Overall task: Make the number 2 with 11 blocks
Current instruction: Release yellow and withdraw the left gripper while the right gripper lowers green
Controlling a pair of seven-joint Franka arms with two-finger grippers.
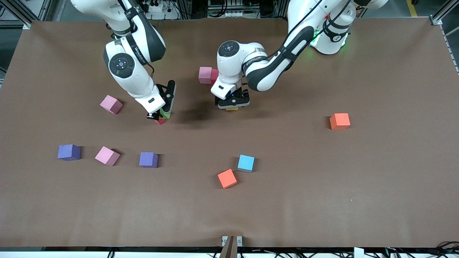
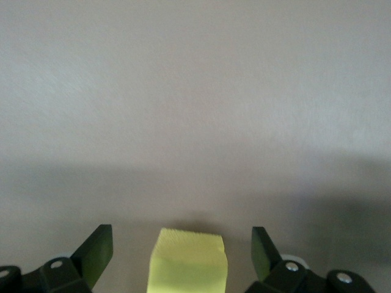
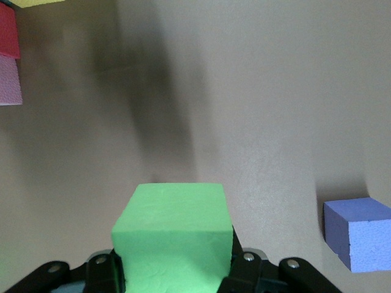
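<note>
Showing only wrist-side: yellow block (image 2: 187, 259) between open left pincer (image 2: 181, 247)

The left wrist view looks down on the brown table (image 2: 195, 91), which fills almost all of the picture. The left gripper (image 2: 182, 253) has its two dark fingers (image 2: 95, 251) spread wide apart. Between them sits a yellow block (image 2: 187, 261), and there is a clear gap on each side, so no finger touches it. A soft shadow lies across the table surface around the block.
</note>
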